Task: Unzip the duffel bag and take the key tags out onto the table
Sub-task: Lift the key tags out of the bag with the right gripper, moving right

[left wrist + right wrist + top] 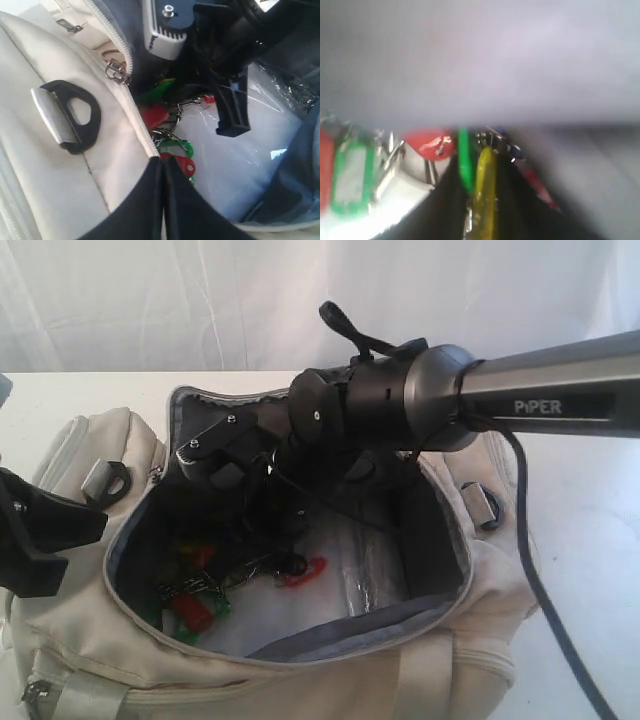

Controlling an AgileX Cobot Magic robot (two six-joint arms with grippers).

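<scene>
White curtain [150,300] hangs behind a white bench [600,530]. On it the beige duffel bag [320,680] fills the exterior view from the middle down to 6 o'clock, its top unzipped and gaping on dark grey lining. The key tags [200,600] lie inside on the bag's floor, toward 8 o'clock of the opening. They are red and green ones on metal rings, with another red tag nearer the centre, just beside a sheet of clear plastic [360,580].

The right arm [540,390] comes in from 3 o'clock, its wrist dipped into the opening. The right jaws, seen from their own wrist camera, stand on either side of a green and a yellow tag, still closing on that part of the bunch, though the view is blurred.

The left jaws sit at 9 o'clock, pressed together with nothing visible between them. Their tips are at the bag's zip edge, near a black-and-metal strap ring [75,112].
</scene>
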